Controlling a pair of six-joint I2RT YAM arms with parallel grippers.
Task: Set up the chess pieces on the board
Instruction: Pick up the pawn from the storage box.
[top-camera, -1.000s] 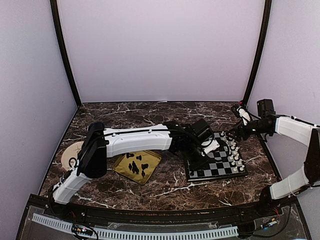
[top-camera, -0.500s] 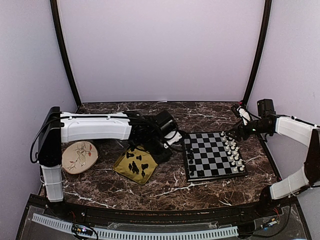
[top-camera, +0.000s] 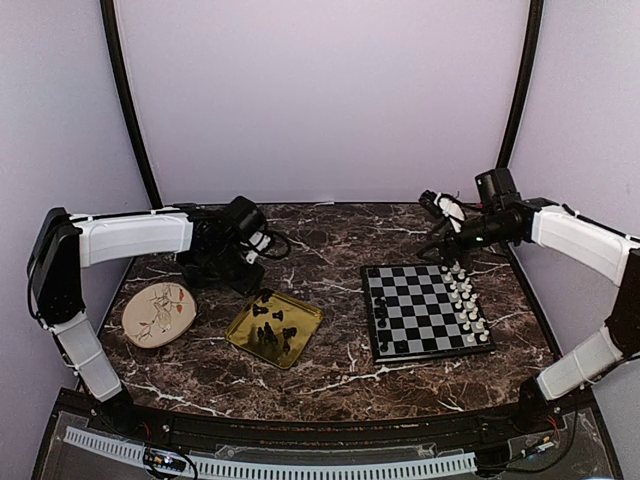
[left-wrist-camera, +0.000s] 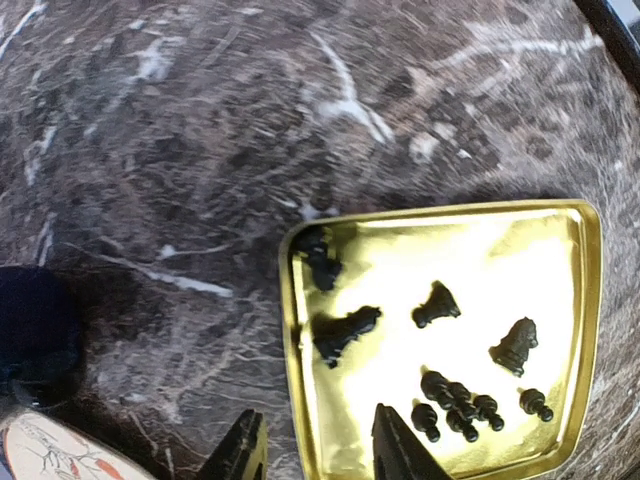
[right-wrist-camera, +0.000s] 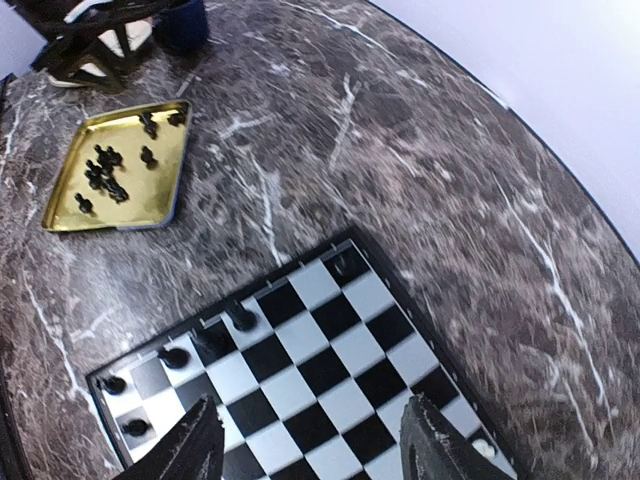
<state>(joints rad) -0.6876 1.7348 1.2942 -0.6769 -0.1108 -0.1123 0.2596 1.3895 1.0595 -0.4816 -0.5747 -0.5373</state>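
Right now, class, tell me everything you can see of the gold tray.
The gold tray is a square, shiny, metal-looking dish with rounded corners and a low raised rim. It lies flat on the dark marbled table, one corner toward the near edge, between the floral plate and the board. Several small black chess pieces lie scattered inside it.
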